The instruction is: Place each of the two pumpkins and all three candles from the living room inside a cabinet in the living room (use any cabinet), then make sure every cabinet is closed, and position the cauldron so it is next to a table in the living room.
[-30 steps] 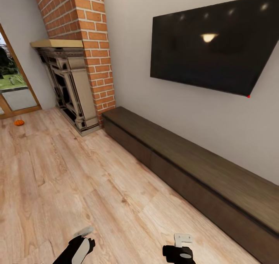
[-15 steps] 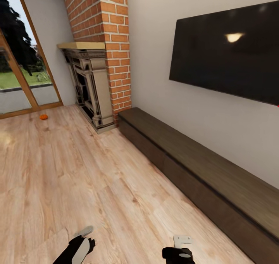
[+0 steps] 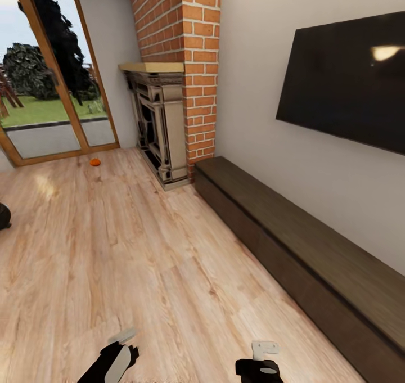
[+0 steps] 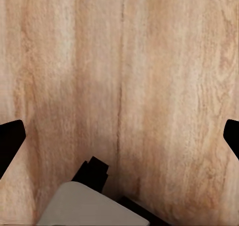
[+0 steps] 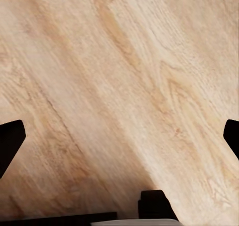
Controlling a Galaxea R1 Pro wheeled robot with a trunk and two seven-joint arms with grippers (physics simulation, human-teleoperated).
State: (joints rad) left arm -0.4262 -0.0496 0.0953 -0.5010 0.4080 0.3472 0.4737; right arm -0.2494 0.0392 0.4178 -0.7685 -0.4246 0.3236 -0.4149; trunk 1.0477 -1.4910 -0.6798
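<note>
Near the glass patio door, a small bright-orange ribbed pumpkin (image 3: 95, 162) sits on the pale wood floor (image 3: 140, 259) — the head view has swung left since a second ago, so a black rounded shape (image 3: 3, 216), perhaps the cauldron, now shows. The long dark-brown wooden cabinet (image 3: 292, 248) is closed. Left claw (image 4: 119, 136) and right claw (image 5: 119, 136) gape wide, empty. No writing is readable.

Bare wooden floor (image 3: 140, 259) spreads open across the frame's centre and left, hemmed on the right by the long cabinet (image 3: 304, 248) and, upper centre, the fireplace (image 3: 160, 124).
</note>
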